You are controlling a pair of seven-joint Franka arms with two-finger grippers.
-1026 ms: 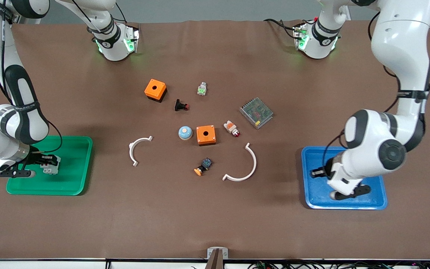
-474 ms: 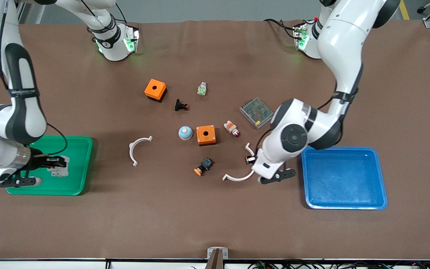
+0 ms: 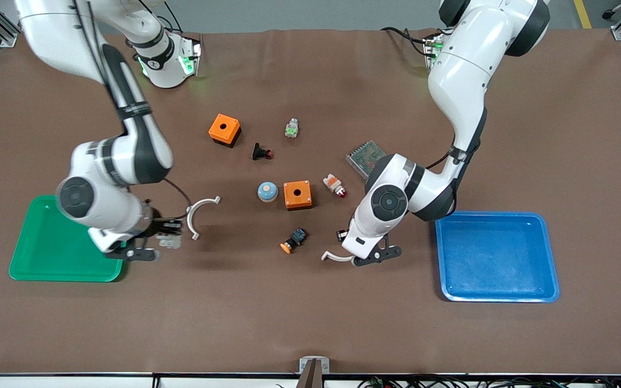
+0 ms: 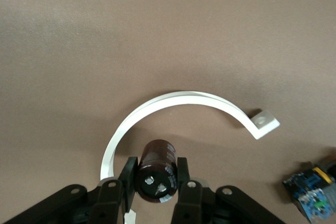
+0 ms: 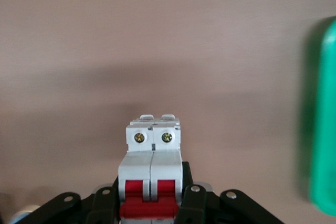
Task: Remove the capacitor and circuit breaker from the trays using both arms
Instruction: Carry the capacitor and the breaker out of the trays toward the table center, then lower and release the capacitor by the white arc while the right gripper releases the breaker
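Observation:
My left gripper is shut on the capacitor, a small black cylinder. It hangs over the large white arc, between the black-blue button and the blue tray. The left wrist view shows the capacitor clamped between the fingers, just above the arc. My right gripper is shut on the breaker, over bare table between the green tray and the small white arc. The right wrist view shows the white breaker with red levers held in the gripper.
Mid-table lie two orange boxes, a blue dome, a black button with red tip, a white-orange part, a black-blue button, a small green-white part and a mesh-covered unit.
The left gripper has carried the capacitor from over the blue tray to over the large white arc. The right gripper has carried the breaker from over the green tray toward the small white arc.

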